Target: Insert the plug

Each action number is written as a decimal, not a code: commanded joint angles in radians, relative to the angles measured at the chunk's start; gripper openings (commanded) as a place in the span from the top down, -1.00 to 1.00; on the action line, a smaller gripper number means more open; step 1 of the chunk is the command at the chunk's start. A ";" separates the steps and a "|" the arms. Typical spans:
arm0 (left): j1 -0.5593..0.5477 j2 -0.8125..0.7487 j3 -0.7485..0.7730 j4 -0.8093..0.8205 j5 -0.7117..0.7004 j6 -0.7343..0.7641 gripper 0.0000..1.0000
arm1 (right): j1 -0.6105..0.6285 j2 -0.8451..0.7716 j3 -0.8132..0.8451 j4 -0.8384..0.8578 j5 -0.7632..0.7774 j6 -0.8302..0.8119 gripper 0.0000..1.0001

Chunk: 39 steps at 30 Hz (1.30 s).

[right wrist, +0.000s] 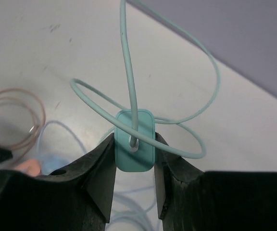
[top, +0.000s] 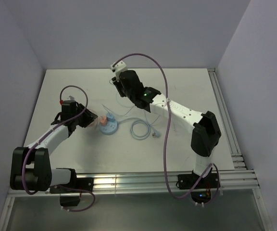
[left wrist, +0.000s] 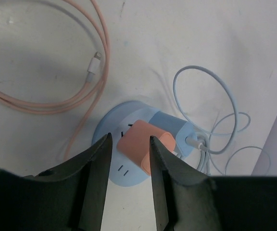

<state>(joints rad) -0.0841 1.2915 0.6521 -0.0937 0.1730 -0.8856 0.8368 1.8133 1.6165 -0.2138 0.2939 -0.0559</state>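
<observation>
We noted white surface (top: 186, 96) first. Round blue socket hub (top: 110, 129) sat mid-surface, right at left hand (left wrist: 130, 139). That hand half-open just short of orange plug (left wrist: 137, 149) seated in hub; not gripping it. Right hand (right wrist: 134, 144) hovered farther back, pinching teal plug (right wrist: 145, 125) by long sides, prongs hidden. We judged hub lay nearward, slightly left of it. Free slots (left wrist: 123, 168) showed beside orange plug.

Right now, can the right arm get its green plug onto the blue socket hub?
Probably yes, once it comes over and down: the left gripper is just short of the orange plug on the hub, leaving the free slots clear, though a blue plug fills the other side.
</observation>
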 commanded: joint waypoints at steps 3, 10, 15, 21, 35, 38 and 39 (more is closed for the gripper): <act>0.004 -0.004 -0.057 0.118 0.094 -0.036 0.14 | 0.018 0.159 0.221 0.050 0.053 -0.125 1.00; 0.004 -0.008 -0.072 0.123 0.091 -0.030 0.14 | 0.090 0.328 0.324 -0.030 -0.008 -0.026 1.00; 0.004 -0.004 -0.072 0.134 0.097 -0.033 0.14 | 0.091 0.236 0.218 -0.013 -0.122 0.128 1.00; 0.004 -0.003 -0.078 0.140 0.105 -0.032 0.14 | 0.093 0.143 0.175 -0.076 -0.199 0.211 1.00; 0.004 0.003 -0.072 0.135 0.105 -0.024 0.15 | 0.093 0.101 0.132 -0.154 -0.360 0.215 1.00; 0.004 0.002 -0.069 0.134 0.103 -0.023 0.15 | 0.093 0.093 0.094 -0.131 -0.368 0.229 1.00; 0.004 0.002 -0.069 0.130 0.102 -0.021 0.14 | 0.093 0.089 0.067 -0.122 -0.371 0.237 1.00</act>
<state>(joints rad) -0.0834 1.2934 0.5755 0.0174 0.2649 -0.9115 0.9314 1.9427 1.7195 -0.3664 -0.0460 0.1585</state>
